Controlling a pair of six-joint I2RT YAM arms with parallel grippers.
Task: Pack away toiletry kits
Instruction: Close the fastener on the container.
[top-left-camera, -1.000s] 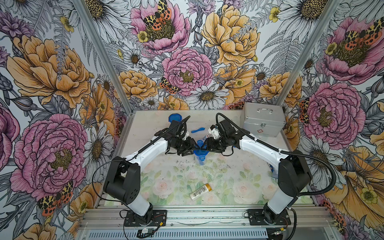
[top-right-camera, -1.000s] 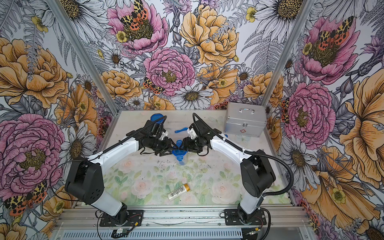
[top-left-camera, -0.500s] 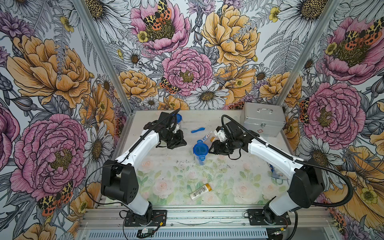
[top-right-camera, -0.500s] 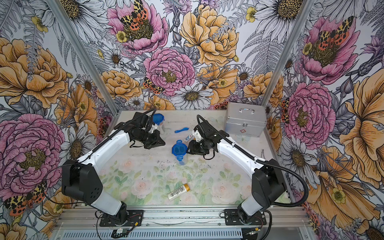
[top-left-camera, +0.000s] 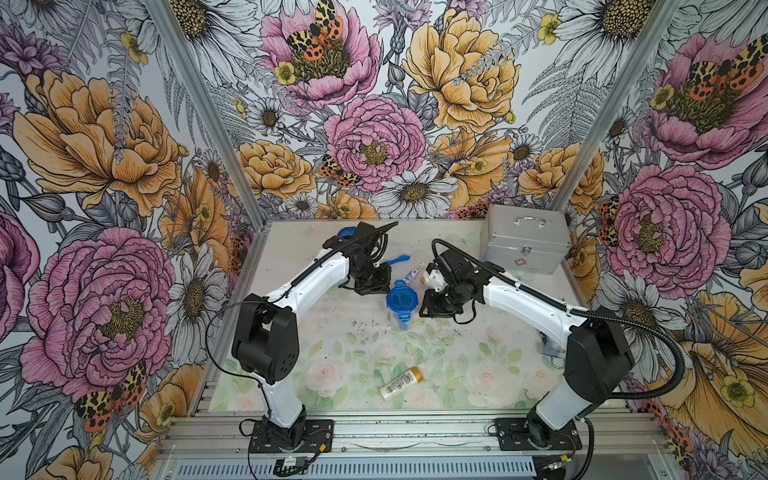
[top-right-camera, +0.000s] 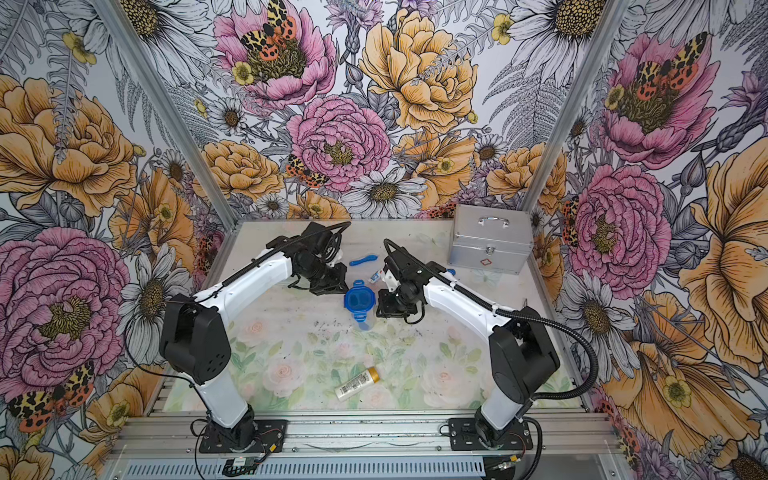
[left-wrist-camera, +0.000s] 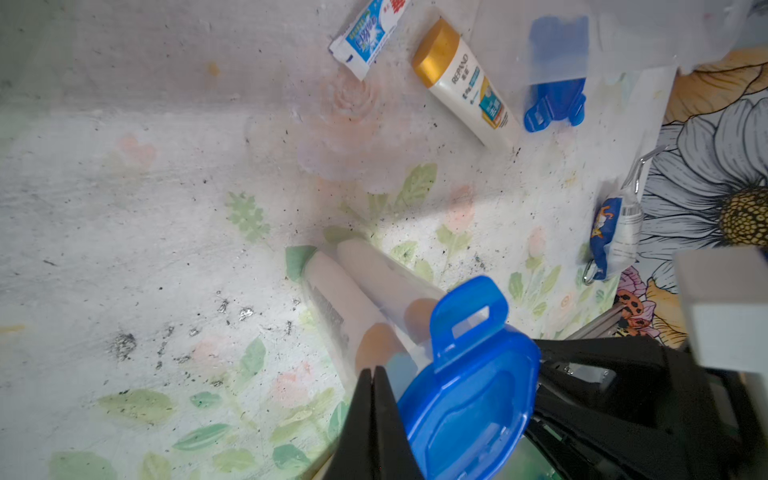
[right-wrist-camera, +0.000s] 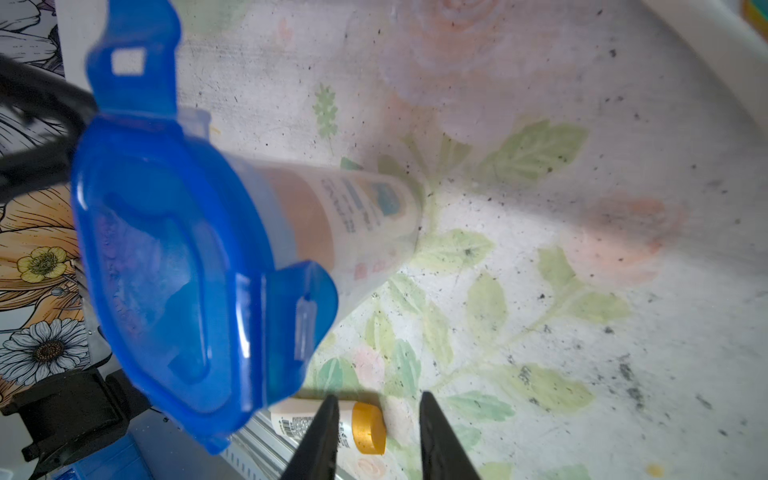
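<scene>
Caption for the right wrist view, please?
Right gripper open and empty beside the upright clear cup, blue lid on, a loose gold-capped bottle beyond.

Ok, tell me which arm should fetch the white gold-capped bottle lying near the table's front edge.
Probably right. The right gripper has its jaws apart and faces the white gold-capped bottle, seen straight ahead in the right wrist view. The left gripper is shut, beside the blue-lidded clear plastic cup.
</scene>
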